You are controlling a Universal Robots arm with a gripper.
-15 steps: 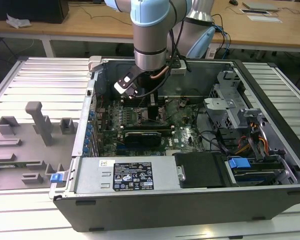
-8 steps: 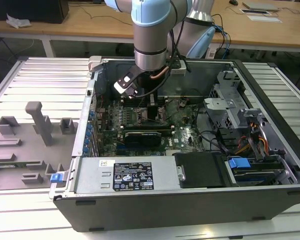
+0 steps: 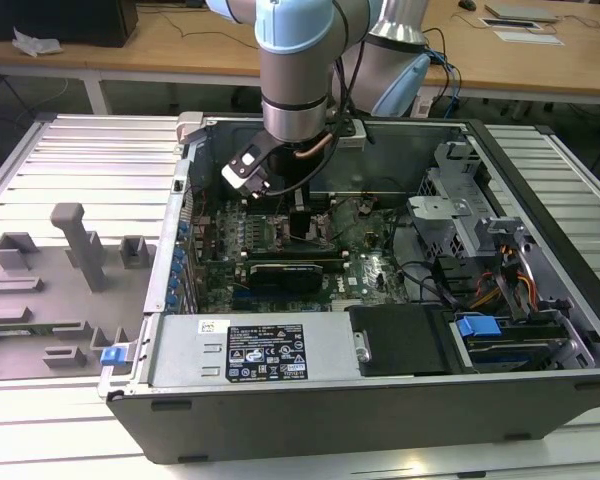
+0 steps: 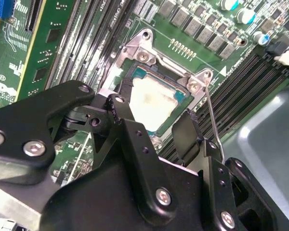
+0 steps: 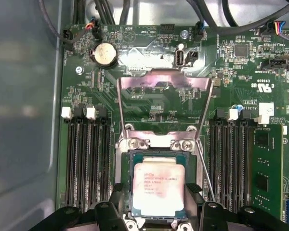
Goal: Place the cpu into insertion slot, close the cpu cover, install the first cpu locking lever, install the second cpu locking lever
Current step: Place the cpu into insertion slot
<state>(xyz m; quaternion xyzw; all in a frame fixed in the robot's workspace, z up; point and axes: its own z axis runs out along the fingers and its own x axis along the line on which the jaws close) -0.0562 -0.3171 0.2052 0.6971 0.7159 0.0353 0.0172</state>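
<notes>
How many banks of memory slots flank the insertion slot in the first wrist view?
2. One bank flanks one side of the insertion slot, the other bank the opposite side. More may be hidden.

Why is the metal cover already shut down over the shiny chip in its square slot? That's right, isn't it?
Not quite. The cpu does sit in the insertion slot, but the cpu cover is not shut over it. The first wrist view shows the cover swung up and open behind the slot, with the chip's top left bare.
</notes>
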